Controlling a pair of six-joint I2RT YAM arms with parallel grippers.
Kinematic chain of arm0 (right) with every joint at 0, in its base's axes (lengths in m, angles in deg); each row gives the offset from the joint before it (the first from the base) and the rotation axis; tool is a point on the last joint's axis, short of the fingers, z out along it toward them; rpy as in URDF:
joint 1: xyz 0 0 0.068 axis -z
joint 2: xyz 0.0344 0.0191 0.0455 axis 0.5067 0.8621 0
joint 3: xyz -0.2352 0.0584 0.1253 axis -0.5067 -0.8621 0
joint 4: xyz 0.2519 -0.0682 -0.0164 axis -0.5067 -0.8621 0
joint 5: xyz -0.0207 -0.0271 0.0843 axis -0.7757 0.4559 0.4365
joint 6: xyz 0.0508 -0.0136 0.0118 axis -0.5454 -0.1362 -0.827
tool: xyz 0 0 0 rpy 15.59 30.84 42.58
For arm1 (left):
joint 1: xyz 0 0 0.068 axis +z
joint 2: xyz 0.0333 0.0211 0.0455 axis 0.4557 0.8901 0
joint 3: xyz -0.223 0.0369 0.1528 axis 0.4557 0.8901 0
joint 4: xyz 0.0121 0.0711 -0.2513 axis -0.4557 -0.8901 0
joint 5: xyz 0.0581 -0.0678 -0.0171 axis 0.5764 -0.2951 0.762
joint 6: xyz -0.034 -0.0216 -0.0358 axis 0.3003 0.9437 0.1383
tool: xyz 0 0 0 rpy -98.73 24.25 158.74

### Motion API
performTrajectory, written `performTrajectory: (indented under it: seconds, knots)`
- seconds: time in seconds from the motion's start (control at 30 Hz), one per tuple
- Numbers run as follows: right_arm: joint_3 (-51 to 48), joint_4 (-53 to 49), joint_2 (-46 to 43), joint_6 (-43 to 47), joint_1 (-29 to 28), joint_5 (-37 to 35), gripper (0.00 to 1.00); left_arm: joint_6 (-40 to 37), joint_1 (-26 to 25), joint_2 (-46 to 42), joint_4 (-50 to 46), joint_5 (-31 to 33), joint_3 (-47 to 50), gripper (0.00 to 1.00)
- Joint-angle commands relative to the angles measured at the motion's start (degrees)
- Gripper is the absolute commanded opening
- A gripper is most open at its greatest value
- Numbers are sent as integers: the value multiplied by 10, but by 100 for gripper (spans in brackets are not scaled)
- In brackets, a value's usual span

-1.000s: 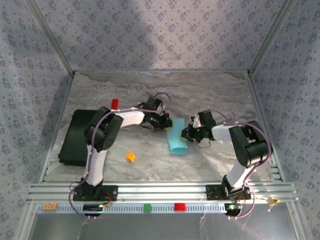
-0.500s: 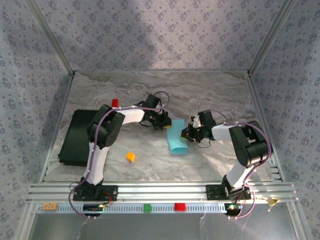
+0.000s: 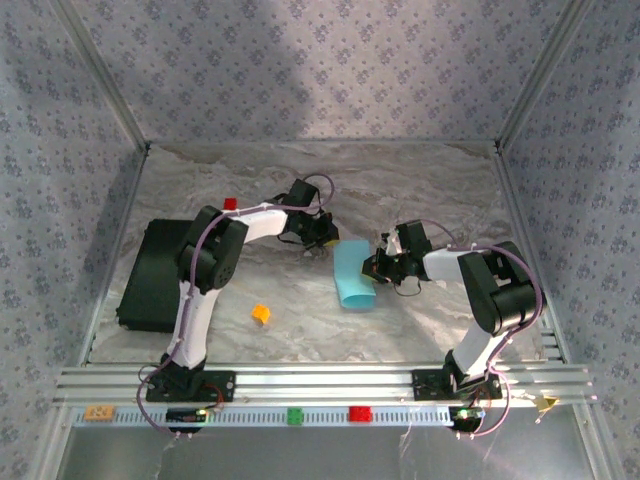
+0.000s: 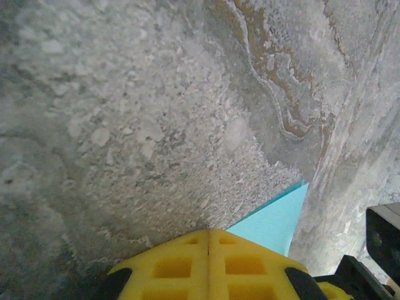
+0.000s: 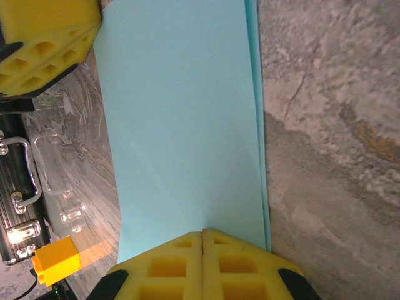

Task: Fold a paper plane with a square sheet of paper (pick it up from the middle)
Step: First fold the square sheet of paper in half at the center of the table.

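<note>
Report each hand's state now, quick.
Left hand: closed, at a corner of the light-blue paper; grip cannot be told.
Right hand: closed, on the paper; grip cannot be told.

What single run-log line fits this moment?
left gripper shut, by paper corner | right gripper shut, on folded paper edge | folding unfinished

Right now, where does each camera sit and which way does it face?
Top external: above and behind the arms, looking down on the table; both arms show, left pincer and right pincer flanking the blue paper.
Left wrist: on the left arm, looking down past its shut yellow fingers at marble and a paper corner.
Right wrist: on the right arm, looking along the paper past its shut fingers toward the left pincer and the orange block.
Shared: top and right wrist views both show the paper and orange block.
</note>
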Motion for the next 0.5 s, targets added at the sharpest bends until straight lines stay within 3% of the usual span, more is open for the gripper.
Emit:
performTrajectory:
  seconds: [0.0,0.47]
  knots:
    - [-28,-100,30,16,0,-88,0,11,7,18,-42,63,-14,0]
    - [-28,-93,30,16,-3,-88,0,2,3,-14,-89,82,-53,3]
